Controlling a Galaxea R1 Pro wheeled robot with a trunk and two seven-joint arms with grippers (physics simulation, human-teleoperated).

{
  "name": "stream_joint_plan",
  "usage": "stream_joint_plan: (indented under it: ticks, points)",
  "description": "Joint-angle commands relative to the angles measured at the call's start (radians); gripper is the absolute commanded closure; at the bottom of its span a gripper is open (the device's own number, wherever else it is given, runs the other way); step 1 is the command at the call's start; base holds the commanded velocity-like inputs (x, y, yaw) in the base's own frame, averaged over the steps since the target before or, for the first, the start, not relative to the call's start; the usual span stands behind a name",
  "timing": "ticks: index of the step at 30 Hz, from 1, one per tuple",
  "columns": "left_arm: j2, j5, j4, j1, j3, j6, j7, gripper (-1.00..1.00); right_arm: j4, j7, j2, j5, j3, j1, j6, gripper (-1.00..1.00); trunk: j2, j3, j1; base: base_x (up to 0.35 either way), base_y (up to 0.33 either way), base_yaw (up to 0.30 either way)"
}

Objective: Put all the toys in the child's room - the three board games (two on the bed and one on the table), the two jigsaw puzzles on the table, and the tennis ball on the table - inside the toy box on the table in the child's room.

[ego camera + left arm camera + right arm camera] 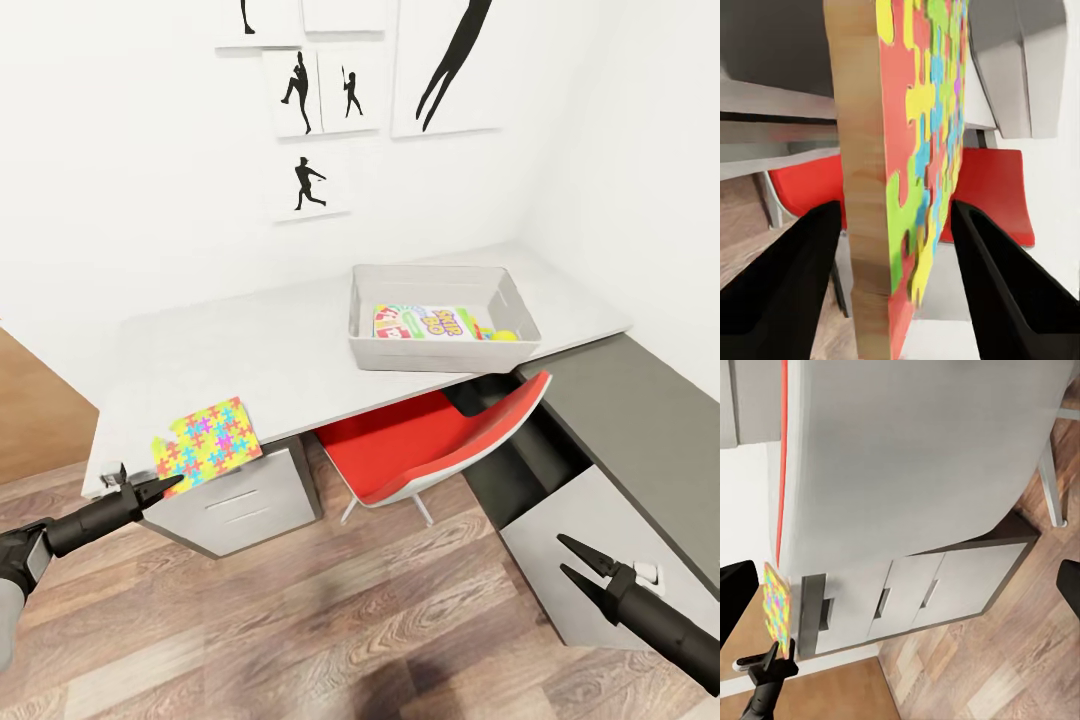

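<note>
The words "SKIP BO" can be read on the green card box (430,322) lying flat inside the toy box (440,352), a shallow light grey bin with sloping sides set on the pale table (280,345). A small yellow-green ball (506,336) is seen beside it in the bin's right corner. A jigsaw puzzle (207,441), a flat square slab of interlocking yellow, pink, green and blue pieces with a wooden edge, overhangs the table's front left edge. It is straddled by the left gripper (165,486), whose dark tapered fingers (791,281) are spread on either side of it; in the left wrist view gaps are seen on both sides. The right gripper (570,560) is held open over the wood-plank floor (330,610), grasping nothing. A red chair (440,440) with a white shell is tucked under the table, beside a white drawer unit (245,500).
</note>
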State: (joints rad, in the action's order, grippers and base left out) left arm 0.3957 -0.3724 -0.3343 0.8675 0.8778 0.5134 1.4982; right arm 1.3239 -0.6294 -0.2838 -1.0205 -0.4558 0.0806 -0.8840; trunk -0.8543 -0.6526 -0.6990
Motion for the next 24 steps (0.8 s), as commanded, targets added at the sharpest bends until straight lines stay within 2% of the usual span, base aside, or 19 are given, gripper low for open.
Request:
stream_joint_plan:
  ticks: [1, 12, 19, 24]
  points:
    - [0.0, -0.014, 0.0, 0.001, 0.004, 0.008, 0.006, 1.0, 0.0, -0.003, 0.0, 0.0, -0.001, 0.001, -0.006, -1.0, -0.001, -0.001, 0.0, 0.0, 0.0, 0.0]
    - [0.002, -0.013, 0.0, 0.001, 0.004, 0.01, 0.014, 1.0, 0.0, -0.003, 0.0, 0.0, -0.001, 0.001, -0.006, -1.0, -0.001, -0.001, 0.0, 0.0, 0.0, 0.0]
    - [0.002, -0.014, -0.002, 0.002, -0.003, 0.061, 0.018, 1.0, 0.0, -0.003, 0.0, 0.0, -0.001, 0.001, -0.006, -1.0, 0.048, 0.021, 0.027, 0.0, 0.0, 0.0]
    - [0.004, -0.014, -0.003, 0.002, -0.004, 0.071, 0.02, 1.0, 0.0, -0.003, 0.0, 0.0, -0.001, 0.001, -0.006, -1.0, 0.083, 0.037, 0.046, 0.0, 0.0, 0.0]
